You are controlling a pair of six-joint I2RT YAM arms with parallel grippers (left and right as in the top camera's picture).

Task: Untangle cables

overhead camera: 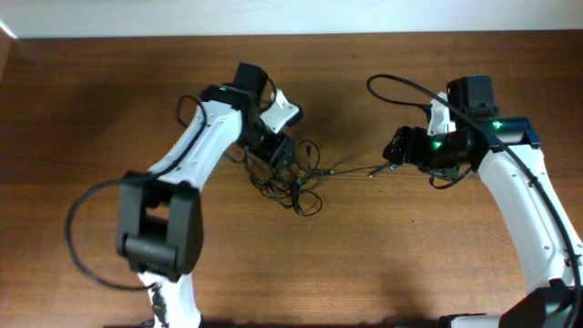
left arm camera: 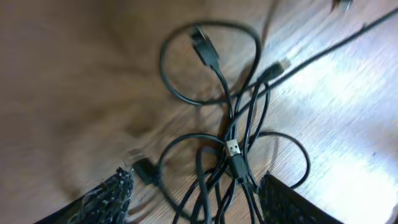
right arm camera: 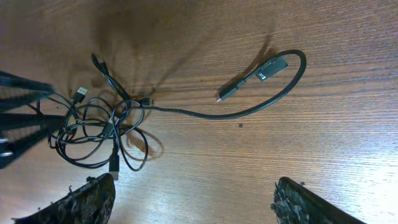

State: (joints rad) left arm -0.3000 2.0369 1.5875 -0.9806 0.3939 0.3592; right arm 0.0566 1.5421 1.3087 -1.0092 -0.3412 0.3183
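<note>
You are handling light, limp cables. Your left pincer is standing apart astride them; your right pincer, also apart, is facing the loose plug ahead, so grip there.

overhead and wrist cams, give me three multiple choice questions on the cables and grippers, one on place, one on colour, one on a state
1. Where do the cables lie in the overhead view?
A. between the two grippers, nearer the left gripper
B. at the far right edge
C. behind the right arm

2. What colour are the cables?
A. white
B. black
C. red

3. How does the right gripper stand?
A. shut on a plug
B. shut and empty
C. open, with nothing between its fingers

Answers:
1 A: the tangle sits just beside the left gripper, with one strand running toward the right one.
2 B: every cord looks black in all three views.
3 C: the right wrist view shows both fingers wide apart with no cord between them.
</note>
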